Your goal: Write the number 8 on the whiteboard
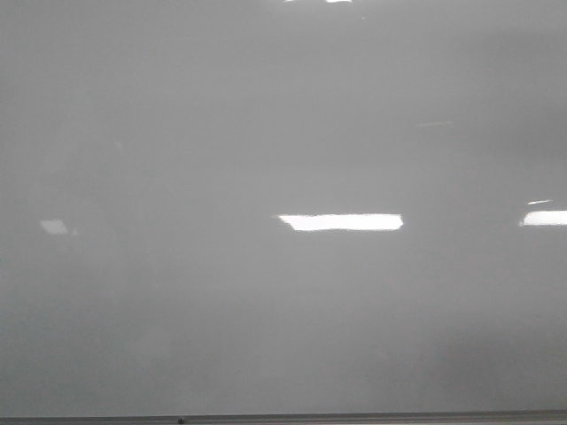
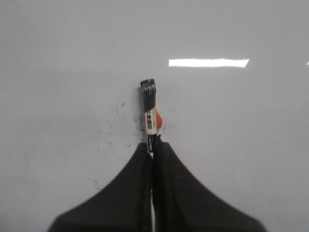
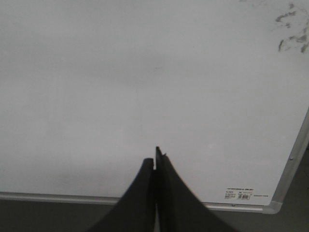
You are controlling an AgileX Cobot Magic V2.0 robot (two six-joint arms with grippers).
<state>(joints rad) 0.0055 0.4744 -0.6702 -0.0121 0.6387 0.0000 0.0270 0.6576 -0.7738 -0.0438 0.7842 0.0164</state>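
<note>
The whiteboard [image 1: 266, 133] fills the front view, glossy pale grey with bright light reflections; no number 8 shows on it in any view. Neither gripper shows in the front view. In the left wrist view my left gripper [image 2: 153, 145] is shut and empty; beyond its fingertips, in front of a round red spot, is a marker [image 2: 151, 113] with a white and black barrel; its tip end is dark. In the right wrist view my right gripper [image 3: 155, 162] is shut and empty over the whiteboard [image 3: 120, 96] near its lower edge.
Faint dark specks [image 2: 113, 128] lie on the board around the marker. Dark smudges [image 3: 292, 31] mark the board in the right wrist view. The board's grey metal frame [image 3: 294, 159] and a small label [image 3: 240, 193] show at one corner.
</note>
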